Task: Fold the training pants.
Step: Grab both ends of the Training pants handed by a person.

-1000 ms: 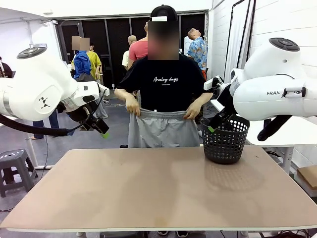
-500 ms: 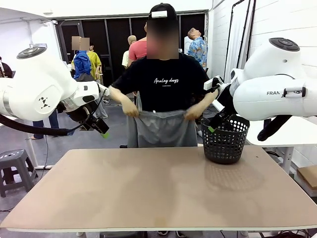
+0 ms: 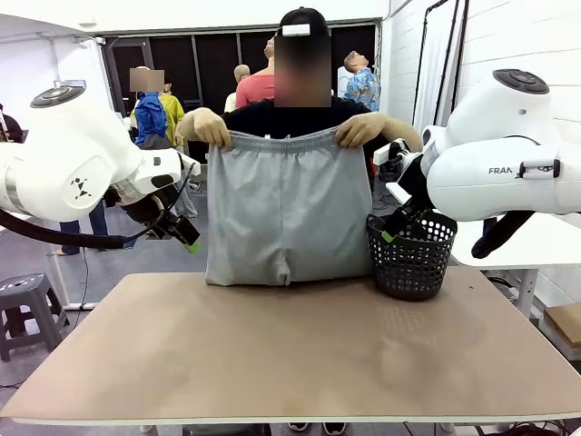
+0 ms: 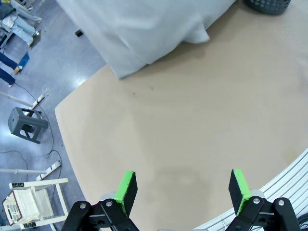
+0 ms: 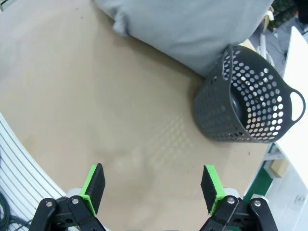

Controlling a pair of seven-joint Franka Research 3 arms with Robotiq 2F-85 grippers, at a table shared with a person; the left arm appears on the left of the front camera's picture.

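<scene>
A person at the far side holds the light grey training pants (image 3: pixel 286 209) up by the waistband with both hands (image 3: pixel 207 125). The legs hang down and their lower ends rest on the far edge of the table (image 3: pixel 290 345). The same pants (image 4: pixel 144 29) appear at the top of the left wrist view, and the pants (image 5: pixel 192 24) lie at the top of the right wrist view. My left gripper (image 3: pixel 189 238) hovers open above the table's far left, empty. My right gripper (image 3: pixel 392 227) is open beside the basket. Both wrist views show green pads (image 4: pixel 126 188) (image 5: pixel 94 185) wide apart with nothing between.
A black mesh basket (image 3: pixel 413 254) stands at the table's far right, next to the pants. A grey stool (image 3: pixel 27 304) sits on the floor to the left. People stand in the background. A white table (image 3: pixel 545 241) lies to the right.
The person has lifted the pants from waist height to shoulder height, spreading them out wide so the legs reach the table. Both arms have stayed still.
</scene>
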